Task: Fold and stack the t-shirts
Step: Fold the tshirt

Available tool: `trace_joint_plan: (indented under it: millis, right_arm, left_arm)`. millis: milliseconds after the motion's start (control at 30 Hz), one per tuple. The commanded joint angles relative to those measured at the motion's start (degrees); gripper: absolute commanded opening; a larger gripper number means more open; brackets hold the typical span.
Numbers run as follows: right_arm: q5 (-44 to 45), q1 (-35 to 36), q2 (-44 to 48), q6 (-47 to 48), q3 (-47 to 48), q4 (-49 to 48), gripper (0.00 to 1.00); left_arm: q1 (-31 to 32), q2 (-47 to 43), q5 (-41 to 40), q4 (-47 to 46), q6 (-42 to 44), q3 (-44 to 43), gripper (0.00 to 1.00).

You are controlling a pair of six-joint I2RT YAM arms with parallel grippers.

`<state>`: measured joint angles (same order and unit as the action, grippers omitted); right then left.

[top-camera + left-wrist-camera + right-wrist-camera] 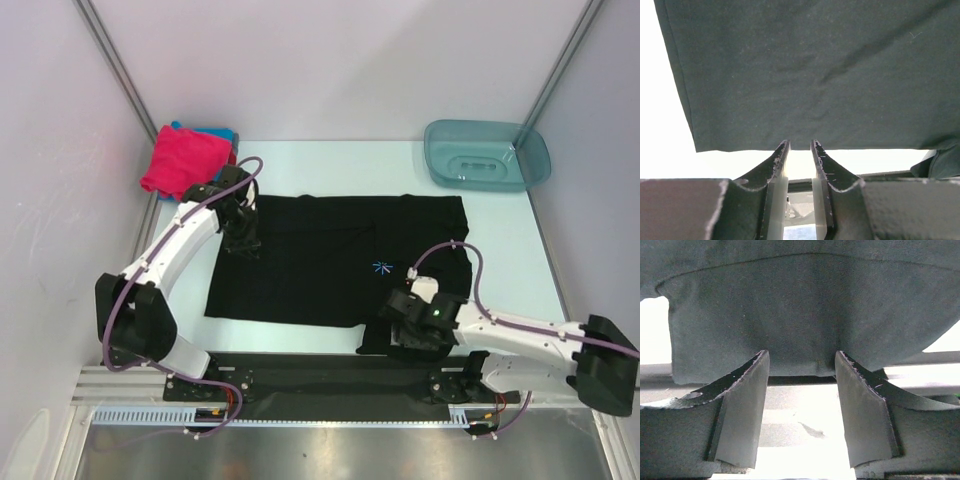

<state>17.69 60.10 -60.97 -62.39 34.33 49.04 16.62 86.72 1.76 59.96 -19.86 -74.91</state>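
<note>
The black t-shirt [330, 260] lies spread flat in the middle of the frame on the pale surface [510, 240], not yet folded. The left tool [244, 238] sits at its upper left edge, jaws only narrowly parted, the hem just off their tips and nothing pinched. The right tool [801, 357] is at the lower right corner, jaws wide apart with the cloth edge between the tips. Both seem placed to take opposite corners for a fold. A folded pink t-shirt [183, 162] lies at upper left, probably where the stack goes.
</note>
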Motion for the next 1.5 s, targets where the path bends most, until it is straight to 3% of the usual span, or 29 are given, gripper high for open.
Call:
trace_joint_plan:
  millis: [0,133,467,767,1000,1267,1467]
  right_arm:
    - [7.4,4.9,-4.4,-3.4,5.5,5.4,0.6]
    - [10.4,11.2,-6.3,-9.3,8.2,7.4,0.61]
    - [11.3,25.9,-3.3,-32.7,4.6,12.6,0.62]
    - [13.7,33.9,-3.4,-55.1,1.2,15.7,0.62]
    - [15.3,34.3,-3.3,-57.8,0.3,16.9,0.63]
    - [21.9,31.7,3.3,-51.4,-0.5,17.9,0.64]
    - [20.9,31.1,2.4,-50.5,-2.2,14.9,0.62]
  left_arm:
    - [-0.4,-3.3,0.4,-1.3,1.2,0.7,0.28]
    - [-0.4,-3.4,0.7,-1.3,1.6,0.9,0.27]
    - [-0.3,-3.7,1.4,-1.6,1.8,1.8,0.25]
    - [-0.3,-3.0,1.9,-1.6,2.0,1.8,0.23]
    - [-0.3,-2.8,1.6,-1.7,2.1,1.5,0.23]
    - [-0.3,-2.8,2.3,-2.1,2.3,2.0,0.23]
    - [-0.4,-3.0,2.2,-2.2,2.4,2.1,0.23]
